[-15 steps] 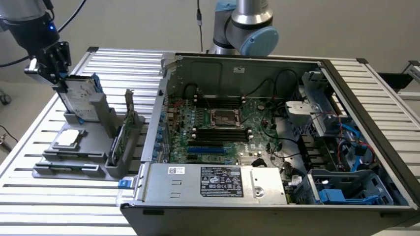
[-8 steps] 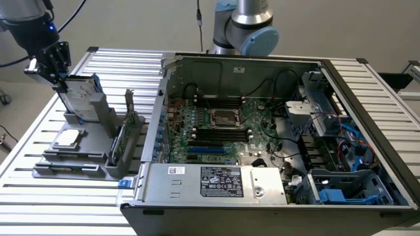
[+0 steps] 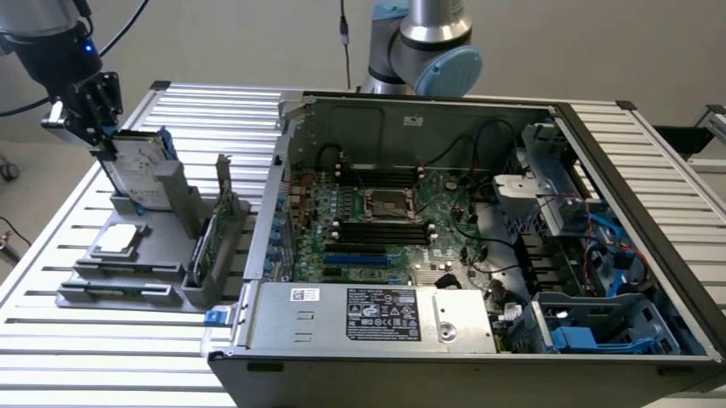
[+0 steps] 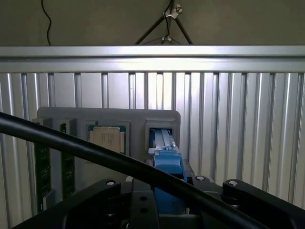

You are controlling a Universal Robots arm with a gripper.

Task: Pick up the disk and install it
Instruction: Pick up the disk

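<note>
At the exterior view's left, the robot's gripper is closed on the top edge of the disk, which stands upright with its lower end in a slot of the grey holder. The wrist view shows the disk's blue bracket pinched in the gripper. The open computer case sits well apart on the slatted table.

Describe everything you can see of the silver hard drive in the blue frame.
The flat rectangular silver-grey metal disk carries a white label on its broad face and is clipped in a blue plastic bracket. It stands upright on edge in a slot of the grey plastic holder, at the exterior view's left of the open computer case. The black gripper is at its top edge.
</note>
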